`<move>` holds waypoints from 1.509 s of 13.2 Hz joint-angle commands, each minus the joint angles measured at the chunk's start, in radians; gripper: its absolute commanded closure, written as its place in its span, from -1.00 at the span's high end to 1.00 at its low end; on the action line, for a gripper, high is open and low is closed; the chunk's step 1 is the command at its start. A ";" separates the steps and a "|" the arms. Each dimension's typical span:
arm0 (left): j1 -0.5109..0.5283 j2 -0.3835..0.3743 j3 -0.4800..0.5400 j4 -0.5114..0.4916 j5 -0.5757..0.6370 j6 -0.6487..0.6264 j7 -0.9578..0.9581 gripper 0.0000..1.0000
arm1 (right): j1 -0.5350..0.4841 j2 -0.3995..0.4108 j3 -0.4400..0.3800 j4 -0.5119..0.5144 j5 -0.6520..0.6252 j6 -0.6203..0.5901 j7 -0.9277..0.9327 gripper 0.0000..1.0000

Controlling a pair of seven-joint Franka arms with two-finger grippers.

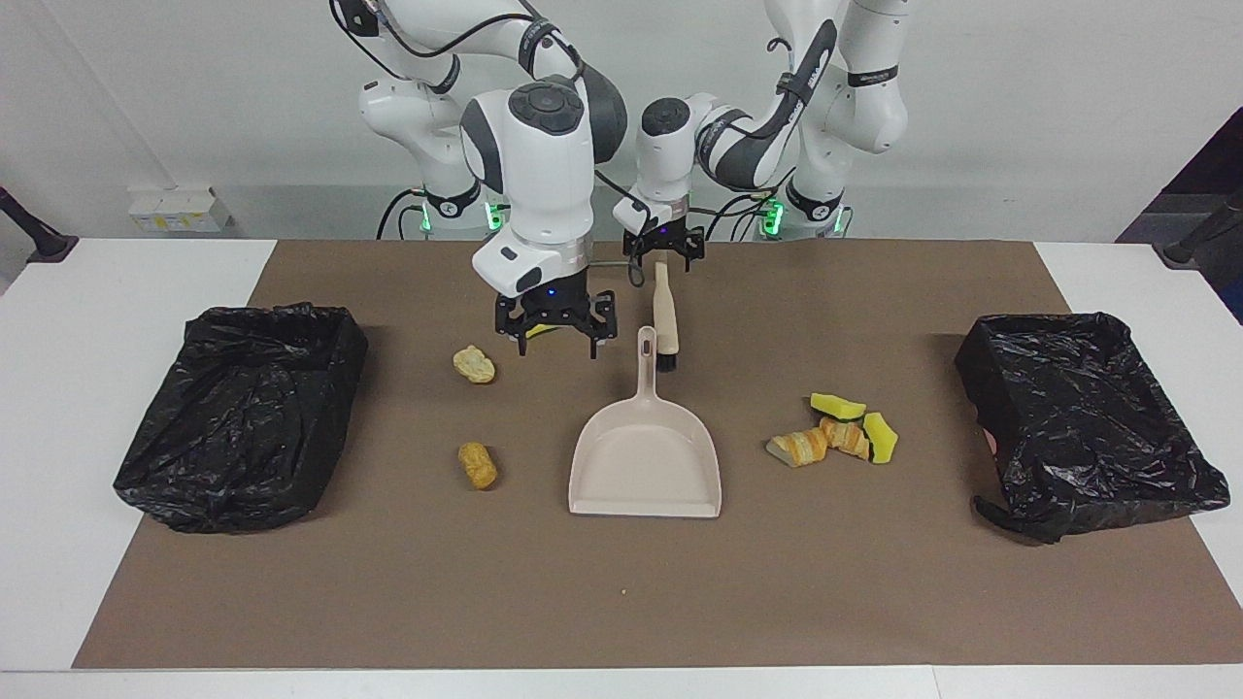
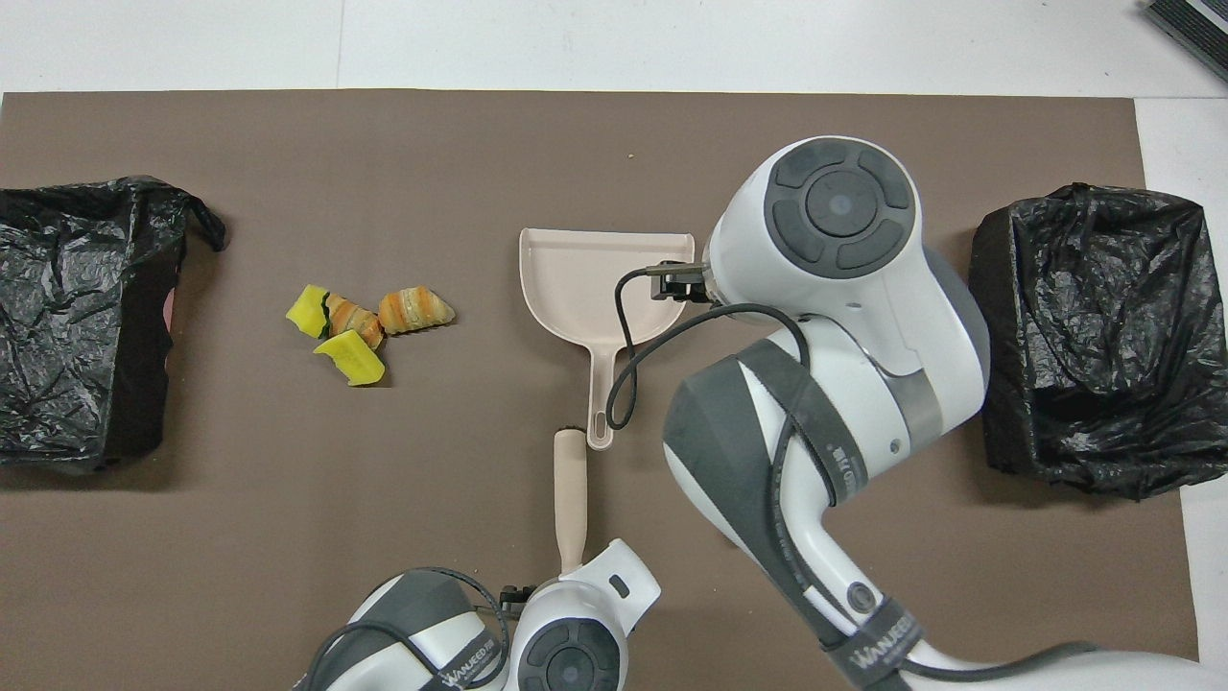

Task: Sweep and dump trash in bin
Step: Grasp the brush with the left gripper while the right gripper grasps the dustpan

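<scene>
- Nearest the robots, the left gripper (image 1: 663,254) is at the near end of the beige brush (image 1: 665,309). I cannot tell whether it has hold of the handle yet.
- The brush's long axis runs straight away from the robots. Its dark bristle head is at the farther end, just beside the dustpan's handle.
- The right gripper (image 1: 555,340) hangs spread wide with nothing held, high over one yellow sponge chunk (image 1: 540,331) of the trash.
- Toward the right arm's end, a little farther out, lies a tan bread-like lump (image 1: 474,364). It is stubby, with no clear direction.
- Farther out, toward the left arm's end, four pieces huddle touching (image 1: 837,432): two yellow sponge wedges and two golden ridged bread-like lumps. The bread-like lumps lie roughly lengthwise along the table.
- A golden-brown lump (image 1: 477,465) sits about as far out as that cluster, toward the right arm's end. Its long axis points roughly away from the robots.
- I judge all of the pieces to be light and not fragile. The sponge should squash under a pinch, and the rounded lumps may roll or skid ahead of the bristles.
- I would push them rather than pinch them, taking the brush mid-handle.
- The beige dustpan (image 1: 646,456) lies mid-table with its handle toward the robots and its mouth facing away.
- A black-bagged bin stands at each end (image 1: 243,417) (image 1: 1088,427).
</scene>
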 commanded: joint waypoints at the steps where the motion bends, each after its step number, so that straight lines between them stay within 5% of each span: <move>1: -0.014 -0.026 0.018 -0.029 -0.010 0.025 0.005 -1.00 | 0.060 0.048 0.000 0.005 0.004 0.043 0.071 1.00; 9: 0.121 -0.046 0.025 -0.018 -0.010 -0.055 0.157 -1.00 | 0.173 0.188 -0.002 -0.009 -0.018 0.149 0.205 1.00; 18: 0.439 -0.251 0.028 -0.014 -0.010 -0.337 0.483 -1.00 | 0.166 0.148 0.000 -0.155 0.005 0.220 0.191 1.00; 20: 0.530 -0.236 0.028 0.012 -0.010 -0.330 0.528 -1.00 | 0.167 0.142 0.001 -0.164 0.008 0.218 0.191 1.00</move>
